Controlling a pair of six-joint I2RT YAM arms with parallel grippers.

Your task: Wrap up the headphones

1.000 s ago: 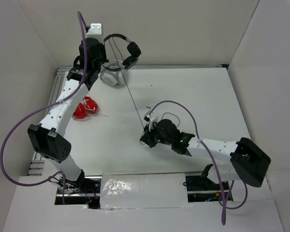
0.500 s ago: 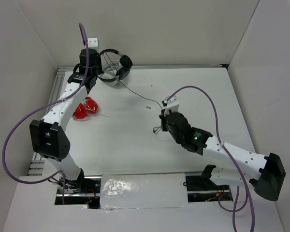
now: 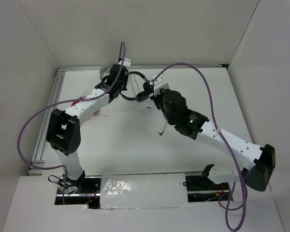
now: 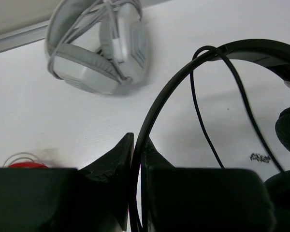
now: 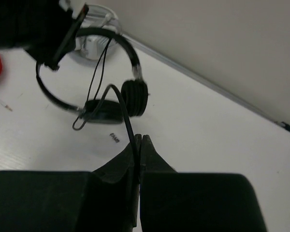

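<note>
The black headphones (image 3: 128, 97) hang at the back middle of the table. My left gripper (image 3: 121, 83) is shut on their thin headband (image 4: 157, 104), which runs up between my jaws in the left wrist view. My right gripper (image 3: 146, 93) is just right of them and shut on the thin black cable (image 5: 128, 123). The right wrist view shows both round ear pads (image 5: 135, 96) below my left gripper (image 5: 38, 29), with cable looped over the headband. The cable's loose end (image 3: 160, 130) hangs under my right arm.
White/grey headphones (image 4: 99, 53) lie by the back wall behind my left gripper, and they also show in the top view (image 3: 105, 68). Red headphones (image 4: 21, 162) lie to the left, mostly hidden under my left arm. A small dark mark (image 4: 260, 157) is on the table.
My left gripper carried the black headphones right and away from the back left corner. My right gripper moved up and toward the back with the cable, close to the headphones.
</note>
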